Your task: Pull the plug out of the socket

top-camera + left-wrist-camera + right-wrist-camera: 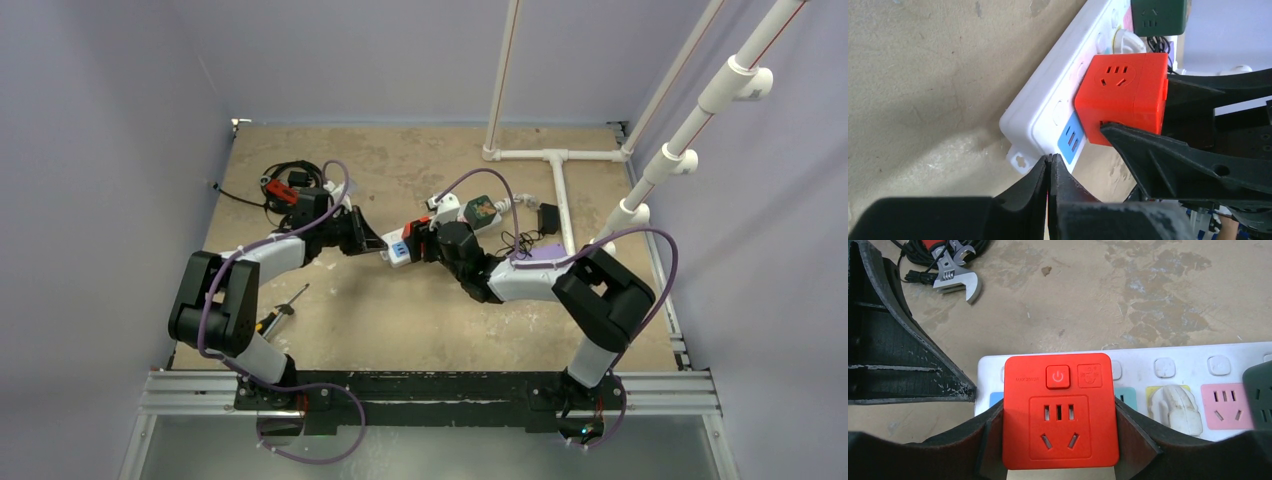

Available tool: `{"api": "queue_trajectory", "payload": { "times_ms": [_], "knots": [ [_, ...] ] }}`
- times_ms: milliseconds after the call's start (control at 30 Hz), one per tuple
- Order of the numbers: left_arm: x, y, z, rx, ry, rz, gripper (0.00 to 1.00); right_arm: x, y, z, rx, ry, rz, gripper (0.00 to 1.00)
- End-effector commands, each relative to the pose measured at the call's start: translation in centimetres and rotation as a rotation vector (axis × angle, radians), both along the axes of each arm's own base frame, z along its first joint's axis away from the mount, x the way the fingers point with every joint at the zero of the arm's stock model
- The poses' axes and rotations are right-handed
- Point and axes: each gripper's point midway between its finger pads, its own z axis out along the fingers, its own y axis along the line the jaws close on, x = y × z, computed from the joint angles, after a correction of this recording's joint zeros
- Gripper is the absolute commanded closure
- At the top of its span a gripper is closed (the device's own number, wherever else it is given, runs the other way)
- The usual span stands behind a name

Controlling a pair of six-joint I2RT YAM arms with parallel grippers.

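The socket is a long white power strip (402,252) with pastel outlets, lying mid-table; it also shows in the left wrist view (1048,100) and the right wrist view (1168,352). The plug is a red cube adapter (418,228) seated near the strip's blue end (1123,95) (1060,410). My right gripper (1059,416) is shut on the red cube, one finger on each side. My left gripper (1050,159) is shut and empty, its tips touching the strip's end beside the blue outlet (1070,140).
A white plug (1175,407) and a dark green plug (1260,400) sit further along the strip. An adjustable wrench (955,277) and black cables (290,185) lie at far left. A screwdriver (280,310) lies near left. White pipes (555,160) stand at back right.
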Motion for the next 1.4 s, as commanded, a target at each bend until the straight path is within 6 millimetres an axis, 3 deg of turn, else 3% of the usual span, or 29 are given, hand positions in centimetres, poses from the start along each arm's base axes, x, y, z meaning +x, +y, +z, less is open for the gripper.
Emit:
{"api": "queue_trajectory", "payload": {
  "times_ms": [0, 133, 433, 600, 700, 1133, 1367],
  "knots": [
    [0.4, -0.7, 1.3, -0.041, -0.049, -0.031, 1.0, -0.5, 2.6, 5.1, 0.193, -0.051, 0.095, 1.0],
    [0.5, -0.8, 1.5, -0.042, -0.058, -0.037, 1.0, -0.5, 2.6, 5.1, 0.194, -0.049, 0.091, 1.0],
    [1.4, 0.9, 3.1, 0.008, -0.119, 0.015, 0.53, -0.4, 1.5, 7.3, 0.24, -0.082, 0.058, 1.0],
    [1.1, 0.3, 4.0, -0.048, -0.147, -0.008, 0.38, -0.8, 1.4, 9.1, 0.279, -0.1, 0.074, 1.0],
    [0.7, -0.4, 4.9, -0.115, -0.166, -0.033, 0.35, -1.3, 1.7, 9.6, 0.302, -0.103, 0.103, 1.0],
    [0.1, -1.2, 5.4, -0.19, -0.155, -0.06, 0.56, -1.2, 1.1, 10.0, 0.312, -0.117, 0.083, 1.0],
    [0.2, -1.2, 5.2, -0.197, -0.143, -0.057, 0.86, -1.0, 0.8, 10.0, 0.303, -0.133, 0.073, 1.0]
  ]
}}
